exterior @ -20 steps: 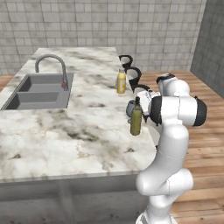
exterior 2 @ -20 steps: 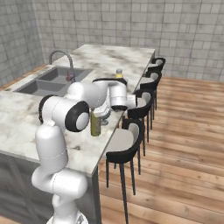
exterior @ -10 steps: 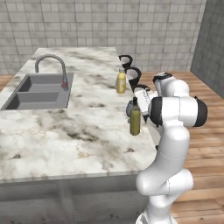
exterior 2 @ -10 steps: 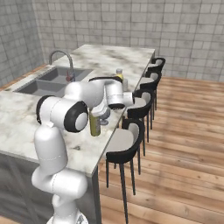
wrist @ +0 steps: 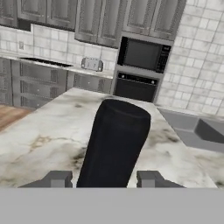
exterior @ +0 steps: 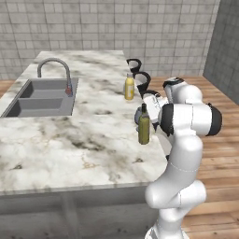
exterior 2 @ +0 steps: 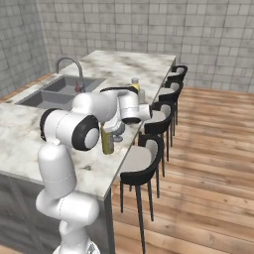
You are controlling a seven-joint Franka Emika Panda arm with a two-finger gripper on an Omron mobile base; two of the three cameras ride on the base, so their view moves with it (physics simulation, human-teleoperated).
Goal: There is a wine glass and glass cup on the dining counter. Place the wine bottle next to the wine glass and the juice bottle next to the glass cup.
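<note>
Long island counter (exterior: 70,149) of polished white marble with grey-brown veins, tall olive-green glossy glass bottle (exterior: 144,127), short yellow-orange bottle (exterior: 129,87) with matt pale label, brushed steel sink (exterior: 39,98), smooth wood-plank floor (exterior 2: 208,163).

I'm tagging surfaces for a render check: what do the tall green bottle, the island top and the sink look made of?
The wine bottle looks like glossy olive-green glass, with a slim neck and dark top. The dining counter looks like polished white marble with grey-brown veins. The sink looks like matte grey steel, though the flat shading leaves that open.
</note>
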